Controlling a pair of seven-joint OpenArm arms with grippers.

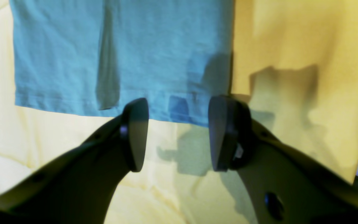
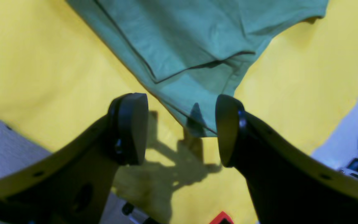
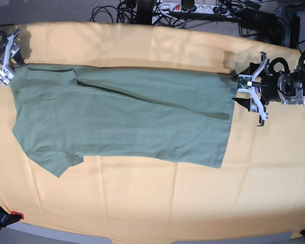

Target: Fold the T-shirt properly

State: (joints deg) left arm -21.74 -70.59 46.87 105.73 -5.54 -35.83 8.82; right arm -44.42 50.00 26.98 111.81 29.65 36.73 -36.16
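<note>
The T-shirt lies partly folded on the cloth-covered bench; its hem lies just ahead of the released left fingers, a shoulder corner between the released right fingers

Both wrist views are soft and blurred, with bowed edges; dark fingers cast sharp shadows on the bright yellow cloth. The base view is evenly lit.

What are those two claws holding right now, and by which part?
Nothing. The left gripper hangs open at the T-shirt's hem, and the right gripper hangs open at a corner of its other end.
</note>
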